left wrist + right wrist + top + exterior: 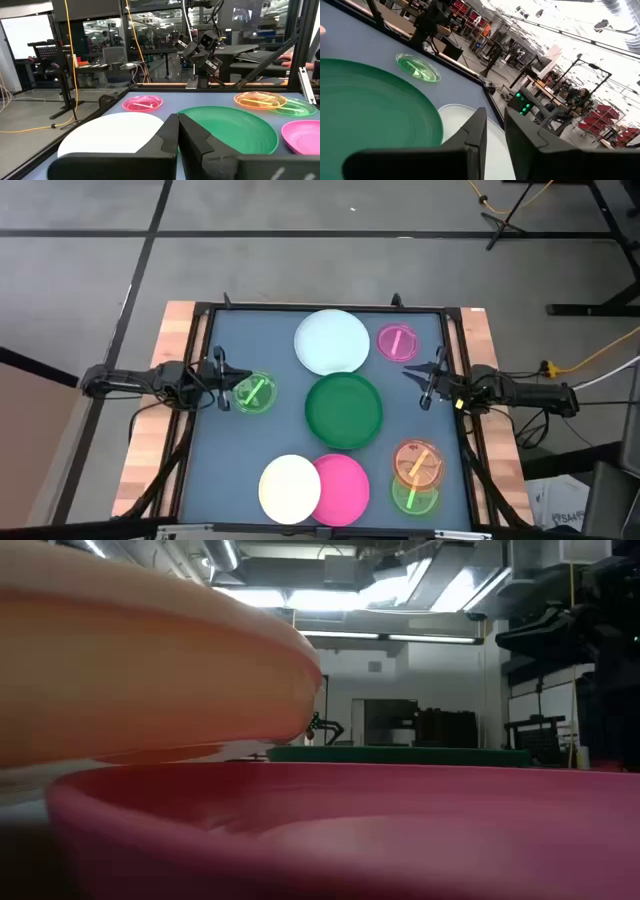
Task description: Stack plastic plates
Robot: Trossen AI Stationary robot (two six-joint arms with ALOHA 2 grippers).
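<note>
The large dark green opaque plastic plate (343,411) lies mid-bench, the pale blue-white plate (332,341) touching its far edge. The cream plate (290,488) overlaps the hot pink plate (343,488) at the near edge. The small translucent orange plate (417,462) rests partly on a green one (414,496).

The left hand (222,372), fingers pressed together, hovers beside another small green plate (253,393); the right hand (425,380), empty and slightly parted, waits opposite.

Risk: thin, flat rims offer little purchase, so a pinch may slip or drag neighbouring plates.
</note>
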